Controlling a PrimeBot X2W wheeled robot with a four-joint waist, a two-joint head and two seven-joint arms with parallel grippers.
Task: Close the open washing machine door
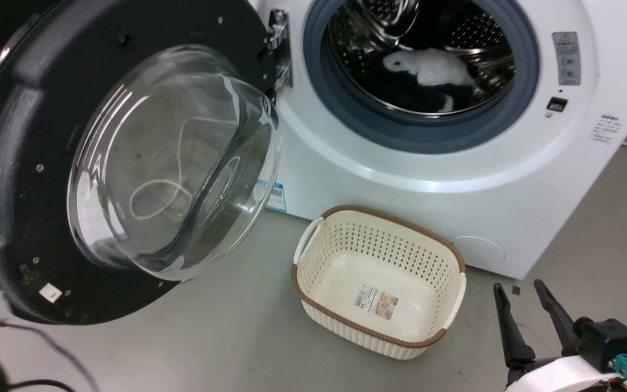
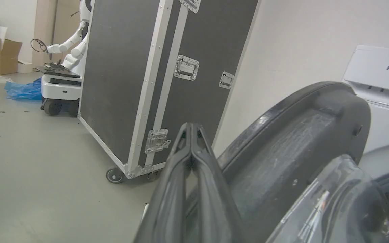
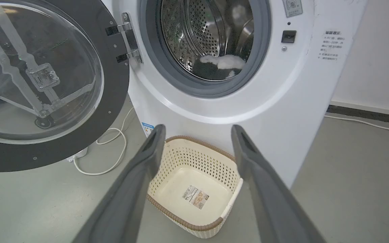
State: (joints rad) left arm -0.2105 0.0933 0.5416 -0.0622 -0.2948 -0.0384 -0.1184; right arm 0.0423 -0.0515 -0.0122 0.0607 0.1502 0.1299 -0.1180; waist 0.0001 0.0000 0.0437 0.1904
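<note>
The washing machine door (image 1: 14,163) hangs wide open on its hinge at the machine's left, its clear glass bowl (image 1: 174,163) bulging toward me. The white washing machine (image 1: 428,179) shows its steel drum (image 1: 428,49) with white and dark cloth inside. My left gripper (image 2: 191,126) is shut and holds nothing, its fingers lying close beside the door's (image 2: 299,145) black outer rim; I cannot tell if they touch it. My right gripper (image 1: 520,291) is open and hangs low to the right of the basket, pointing at the machine (image 3: 214,111) with the door (image 3: 113,101) off to its left.
A cream plastic basket (image 1: 379,283) stands on the grey floor just before the machine, to the left of my right gripper (image 3: 197,133). A white cable (image 3: 110,158) loops on the floor below the door. A black wheeled flight case (image 2: 154,77) and another robot (image 2: 66,60) stand beyond the door.
</note>
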